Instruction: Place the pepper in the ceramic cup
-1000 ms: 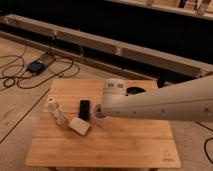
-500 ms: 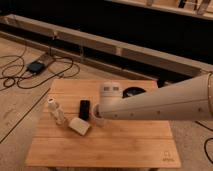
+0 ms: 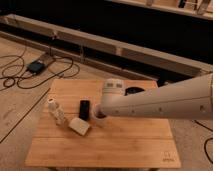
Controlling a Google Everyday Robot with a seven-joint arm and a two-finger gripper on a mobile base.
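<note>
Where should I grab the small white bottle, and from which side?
Grip the white bottle across its wider lower body, not the narrow top. It looks upright, so come from above or from its open left side, since the black object and pale block crowd its right. The tool sits just right of the black object.

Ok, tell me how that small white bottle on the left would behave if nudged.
The small white bottle stands upright and narrow on the wooden table, so it would probably tip easily. Being round, it may then roll. It looks light. The gripper is beside the ceramic cup, apart from the bottle.
</note>
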